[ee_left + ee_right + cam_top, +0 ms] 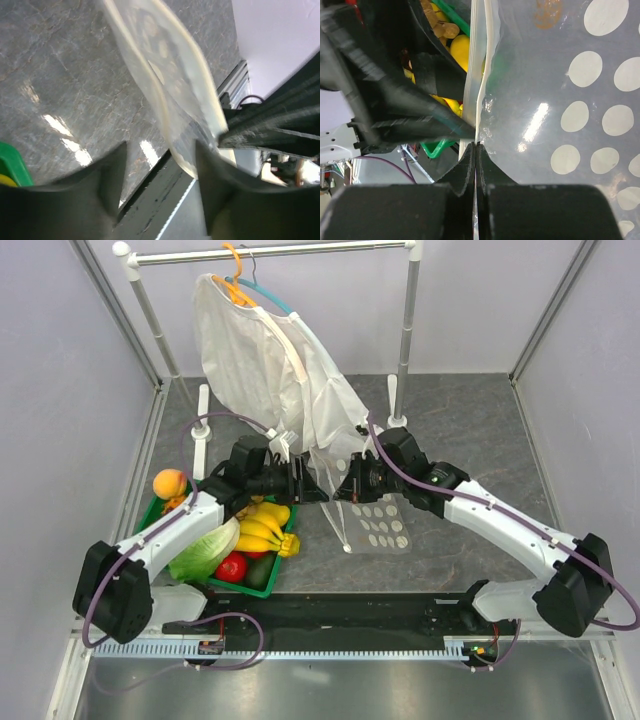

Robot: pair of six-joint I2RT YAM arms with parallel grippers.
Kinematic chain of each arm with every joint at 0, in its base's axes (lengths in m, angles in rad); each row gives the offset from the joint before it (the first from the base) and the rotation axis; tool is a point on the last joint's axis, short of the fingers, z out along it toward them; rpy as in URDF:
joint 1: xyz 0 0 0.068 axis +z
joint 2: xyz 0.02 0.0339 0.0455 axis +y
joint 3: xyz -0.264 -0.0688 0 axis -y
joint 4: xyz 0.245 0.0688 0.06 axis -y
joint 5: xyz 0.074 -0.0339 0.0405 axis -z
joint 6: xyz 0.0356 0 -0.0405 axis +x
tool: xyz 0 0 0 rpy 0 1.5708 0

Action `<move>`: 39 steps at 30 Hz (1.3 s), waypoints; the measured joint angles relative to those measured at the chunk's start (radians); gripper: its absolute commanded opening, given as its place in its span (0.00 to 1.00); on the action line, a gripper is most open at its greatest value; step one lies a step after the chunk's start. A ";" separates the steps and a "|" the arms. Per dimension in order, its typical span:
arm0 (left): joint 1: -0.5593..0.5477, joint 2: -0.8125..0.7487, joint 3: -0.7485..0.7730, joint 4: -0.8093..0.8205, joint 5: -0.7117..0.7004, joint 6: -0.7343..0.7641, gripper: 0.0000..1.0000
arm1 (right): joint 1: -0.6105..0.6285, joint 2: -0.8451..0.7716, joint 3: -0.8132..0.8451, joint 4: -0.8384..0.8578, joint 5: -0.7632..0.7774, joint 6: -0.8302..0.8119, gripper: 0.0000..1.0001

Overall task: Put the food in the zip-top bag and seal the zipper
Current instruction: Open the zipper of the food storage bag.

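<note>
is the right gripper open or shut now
Shut: the right gripper has its fingers pressed together on the edge of the zip-top bag.

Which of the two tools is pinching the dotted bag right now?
The right tool, with its jaws shut flat on the bag at its edge. The left tool has its jaws apart, and the bag's edge sits unclamped between them.

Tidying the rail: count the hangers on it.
2: an orange hanger at top left of the white garment, a teal hanger just right, under its shoulder. More could hide beneath.
</note>
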 measured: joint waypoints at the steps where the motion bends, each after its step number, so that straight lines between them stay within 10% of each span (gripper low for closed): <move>1: -0.001 0.011 0.001 0.002 -0.002 -0.003 0.15 | 0.000 -0.006 -0.004 0.003 -0.003 0.001 0.00; 11: -0.040 0.019 0.085 -0.029 0.036 0.000 0.02 | 0.000 -0.098 -0.041 -0.028 0.058 -0.138 0.30; 19: -0.106 -0.007 0.113 -0.028 0.043 0.004 0.02 | 0.000 -0.042 -0.037 -0.069 0.172 -0.222 0.31; 25: -0.106 -0.007 0.116 -0.028 0.044 0.004 0.02 | 0.000 -0.021 -0.014 -0.084 0.204 -0.244 0.61; 31: -0.106 -0.012 0.112 -0.028 0.045 0.005 0.02 | -0.001 -0.019 0.005 -0.064 0.108 -0.247 0.61; 39: -0.105 -0.037 0.107 -0.031 0.061 0.020 0.02 | -0.004 0.010 0.019 -0.060 0.014 -0.271 0.18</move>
